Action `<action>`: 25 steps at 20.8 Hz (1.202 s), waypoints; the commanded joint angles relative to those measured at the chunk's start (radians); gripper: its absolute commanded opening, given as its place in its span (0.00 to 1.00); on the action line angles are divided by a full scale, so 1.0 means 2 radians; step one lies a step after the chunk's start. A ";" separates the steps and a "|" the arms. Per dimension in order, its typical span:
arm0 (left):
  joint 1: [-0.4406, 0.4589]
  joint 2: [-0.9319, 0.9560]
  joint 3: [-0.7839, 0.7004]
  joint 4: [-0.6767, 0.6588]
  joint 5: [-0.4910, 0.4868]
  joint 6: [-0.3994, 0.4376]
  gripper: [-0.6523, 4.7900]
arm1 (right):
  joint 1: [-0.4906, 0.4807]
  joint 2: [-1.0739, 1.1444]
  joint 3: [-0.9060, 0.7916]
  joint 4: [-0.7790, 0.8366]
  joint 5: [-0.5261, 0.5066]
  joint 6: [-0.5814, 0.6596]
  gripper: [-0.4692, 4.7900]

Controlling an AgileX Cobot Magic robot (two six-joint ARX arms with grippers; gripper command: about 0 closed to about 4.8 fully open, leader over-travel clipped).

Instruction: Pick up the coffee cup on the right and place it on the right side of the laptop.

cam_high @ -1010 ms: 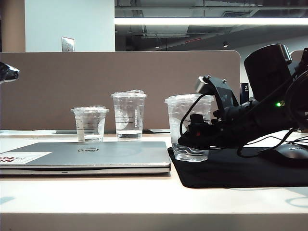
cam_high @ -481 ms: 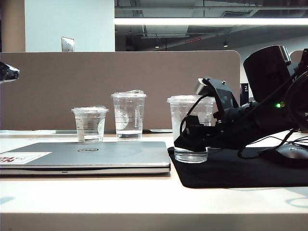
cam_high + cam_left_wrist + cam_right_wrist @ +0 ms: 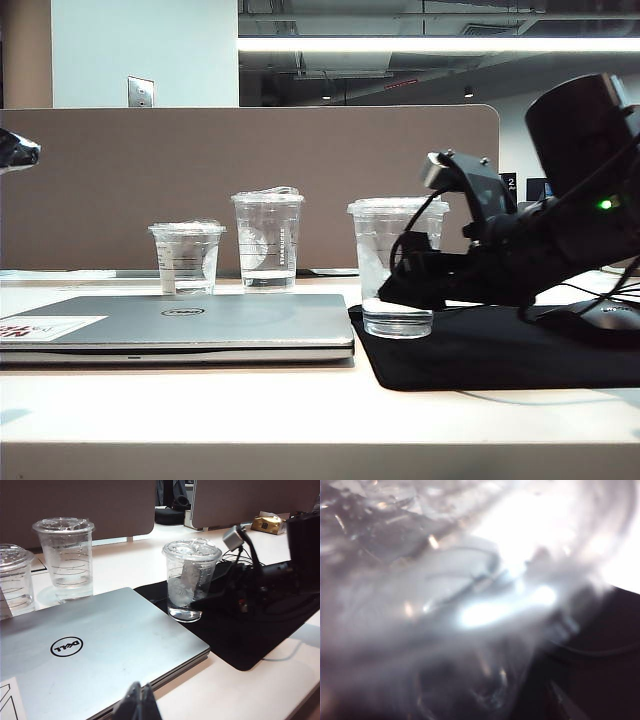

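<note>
Left gripper (image 3: 137, 705): seen only as a dark pair of tips at the near edge of the left wrist view, above the near edge of the laptop; the tips lie together and nothing is held between them.
Laptop (image 3: 180, 325): lid closed, laid flat on the white table (image 3: 300, 410) at the left; a white sticker with red print is seen at its near left corner.
Short cup (image 3: 187, 257): placed behind the laptop, a white strip on its side.
Lettered cup (image 3: 267, 238): placed just right of the short cup, farther back, upright.
Coffee cup (image 3: 390, 265): set upright on the black mat (image 3: 500, 360), just right of the laptop's right edge, lid on.
Right gripper (image 3: 405, 283): held low and roughly level at the coffee cup's right side, reached in from the right; its fingers are spread to full width about the cup's lower half, and whether the cup wall is touched cannot be told.
Right arm (image 3: 560, 210): stretched leftward over the mat, wrist camera raised above the fingers.
Right wrist view: filled by the blurred clear wall of the coffee cup (image 3: 445, 605).
</note>
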 commanded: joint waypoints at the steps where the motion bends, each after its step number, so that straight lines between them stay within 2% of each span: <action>1: -0.001 0.000 0.002 0.003 0.000 0.001 0.11 | 0.000 -0.032 -0.028 0.008 0.005 0.005 1.00; 8: 0.000 0.000 0.002 0.003 0.000 0.001 0.11 | 0.000 -0.144 -0.108 0.008 0.007 0.019 1.00; 9: 0.000 0.000 0.002 0.003 0.000 0.001 0.11 | 0.000 -0.161 -0.116 0.007 0.007 0.025 0.97; 11: 0.001 0.000 0.002 0.003 0.000 0.001 0.11 | 0.000 -0.189 -0.127 -0.005 0.006 0.037 0.75; 12: 0.004 0.000 0.002 0.003 0.001 0.001 0.11 | 0.000 -0.208 -0.133 -0.018 0.005 0.043 0.57; 13: 0.009 0.000 0.002 0.003 0.001 0.001 0.11 | 0.000 -0.223 -0.136 -0.027 0.005 0.044 0.43; 14: 0.026 0.000 0.002 0.003 0.003 0.001 0.11 | 0.001 -0.253 -0.139 -0.051 -0.001 0.044 0.26; 18: 0.090 0.000 0.002 0.003 0.002 0.001 0.11 | 0.001 -0.324 -0.140 -0.114 -0.008 0.044 0.07; 25: 0.216 0.000 0.002 0.003 0.002 0.001 0.11 | 0.001 -0.450 -0.140 -0.165 -0.003 0.044 0.07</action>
